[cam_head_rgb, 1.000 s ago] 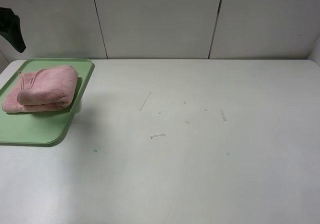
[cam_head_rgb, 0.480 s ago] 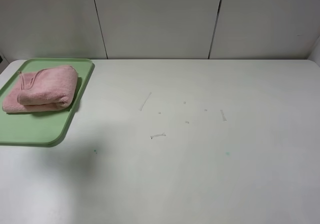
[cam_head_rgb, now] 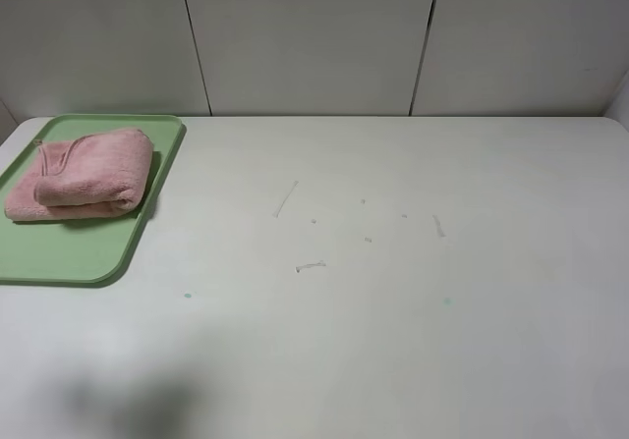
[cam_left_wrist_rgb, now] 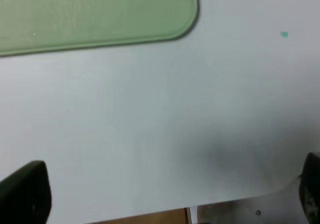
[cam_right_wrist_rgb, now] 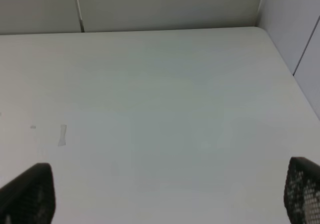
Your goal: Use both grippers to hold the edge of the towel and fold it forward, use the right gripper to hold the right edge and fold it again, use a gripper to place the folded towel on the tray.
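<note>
- Standing spread wide, left gripper (cam_left_wrist_rgb: pixel 165 196): black fingertips (cam_left_wrist_rgb: pixel 25 191) show only at the two lower corners of the left wrist view, nothing between them, bare desk beneath
- Right gripper (cam_right_wrist_rgb: pixel 165 194): likewise spread wide and holding nothing, one mesh-textured black fingertip (cam_right_wrist_rgb: pixel 27 194) at each lower corner of the right wrist view, above an unoccupied stretch of desk
- Neither gripper nor arm appears in the exterior high view; a soft grey shadow (cam_head_rgb: pixel 138 405) lies on the desk near the front left edge
- Desk (cam_head_rgb: pixel 393 292): white, flat, bearing a few faint scuff marks (cam_head_rgb: pixel 310 265) near the middle and two small teal specks (cam_head_rgb: pixel 187 295); front edge of the desk visible in the left wrist view
- Tray (cam_head_rgb: pixel 69 252): light green, rounded corners, low rim, at the far left corner of the desk; one rounded corner also seen from the left wrist camera (cam_left_wrist_rgb: pixel 100 13)
- Towel (cam_head_rgb: pixel 84 174): pink, fluffy, folded into a thick bundle, resting on the rear half of the tray, well apart from both grippers; front half of the tray bare
- Edge of the towel (cam_head_rgb: pixel 59 159): hem visible as a curved line across the top of the bundle
- Backdrop: pale wall panels (cam_head_rgb: pixel 305 36) with dark vertical seams behind the desk
</note>
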### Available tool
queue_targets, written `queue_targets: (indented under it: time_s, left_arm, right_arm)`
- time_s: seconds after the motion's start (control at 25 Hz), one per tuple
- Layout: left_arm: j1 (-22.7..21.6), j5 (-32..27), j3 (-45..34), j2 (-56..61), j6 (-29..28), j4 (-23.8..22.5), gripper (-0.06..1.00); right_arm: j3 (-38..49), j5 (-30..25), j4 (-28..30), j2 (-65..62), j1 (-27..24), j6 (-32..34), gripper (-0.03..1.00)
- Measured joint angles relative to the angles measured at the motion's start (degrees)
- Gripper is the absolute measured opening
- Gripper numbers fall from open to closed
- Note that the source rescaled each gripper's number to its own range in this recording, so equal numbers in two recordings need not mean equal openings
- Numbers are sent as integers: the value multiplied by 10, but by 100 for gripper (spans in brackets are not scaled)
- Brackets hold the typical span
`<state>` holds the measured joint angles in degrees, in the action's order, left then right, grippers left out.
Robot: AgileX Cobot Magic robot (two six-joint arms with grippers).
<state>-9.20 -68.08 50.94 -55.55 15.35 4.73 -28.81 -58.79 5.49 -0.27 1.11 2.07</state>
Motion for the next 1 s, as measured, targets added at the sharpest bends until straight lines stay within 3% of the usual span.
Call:
queue_targets:
  time_s: [0.44, 0.6, 0.84, 1.0]
  left_arm:
    - [0, -1, -109, 306, 1, 46, 100]
    - [2, 27, -143, 397, 1, 50, 100]
    - [74, 82, -204, 464, -1, 46, 100]
    - [112, 82, -218, 466, -40, 18, 100]
  right_arm:
    - [0, 0, 0, 0, 0, 0, 100]
    - [0, 0, 0, 0, 0, 0, 100]
    - [0, 0, 0, 0, 0, 0, 100]
    - [0, 0, 0, 0, 0, 0, 100]
